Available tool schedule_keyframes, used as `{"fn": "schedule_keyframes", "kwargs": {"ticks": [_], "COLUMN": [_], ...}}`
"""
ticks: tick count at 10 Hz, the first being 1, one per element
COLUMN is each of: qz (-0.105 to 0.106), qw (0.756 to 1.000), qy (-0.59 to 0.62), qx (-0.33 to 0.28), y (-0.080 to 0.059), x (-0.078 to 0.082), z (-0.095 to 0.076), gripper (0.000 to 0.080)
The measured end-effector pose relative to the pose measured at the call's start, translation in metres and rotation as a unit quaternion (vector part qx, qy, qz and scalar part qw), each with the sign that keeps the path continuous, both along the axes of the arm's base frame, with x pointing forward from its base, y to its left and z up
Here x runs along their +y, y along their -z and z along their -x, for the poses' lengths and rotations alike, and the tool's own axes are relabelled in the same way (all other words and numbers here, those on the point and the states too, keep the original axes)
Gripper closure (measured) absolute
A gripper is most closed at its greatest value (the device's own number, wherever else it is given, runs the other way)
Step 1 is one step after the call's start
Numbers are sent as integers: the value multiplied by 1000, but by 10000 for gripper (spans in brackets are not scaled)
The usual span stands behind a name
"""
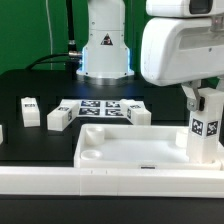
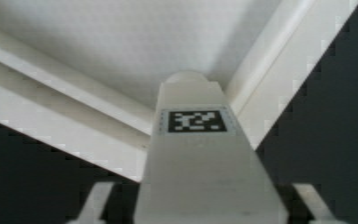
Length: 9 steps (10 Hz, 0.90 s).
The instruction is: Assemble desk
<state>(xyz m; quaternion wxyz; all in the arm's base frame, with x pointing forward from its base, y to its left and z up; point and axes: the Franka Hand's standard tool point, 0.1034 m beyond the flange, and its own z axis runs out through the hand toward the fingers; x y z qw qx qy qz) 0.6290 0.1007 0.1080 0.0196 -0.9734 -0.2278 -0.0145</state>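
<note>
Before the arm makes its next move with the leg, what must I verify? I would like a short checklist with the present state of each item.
1. Leg lies between the fingers: ok.
2. Gripper closed firmly on the leg: ok.
3. Leg upright: ok in the exterior view.
4. Leg over the slab corner on the exterior view's right: ok.
5. Leg seated in a socket: cannot tell; its foot is hidden.
6. Loose legs off the slab: ok.
</note>
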Motion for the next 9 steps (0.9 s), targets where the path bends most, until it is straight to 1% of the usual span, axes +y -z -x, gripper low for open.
{"fn": "schedule_keyframes", "kwargs": {"ticks": [1,2,4,7,9], "qz": [-3,-10,-20,-30,-34], "qw": [1000,996,980,940,900], "qy": [23,85,197,340,435], "qx": [1,5,8,12,19], "y": [0,0,0,0,0], "x": [0,0,-1,-2,-3], "z": [0,0,0,0,0], "gripper": [511,511,511,511,510]}}
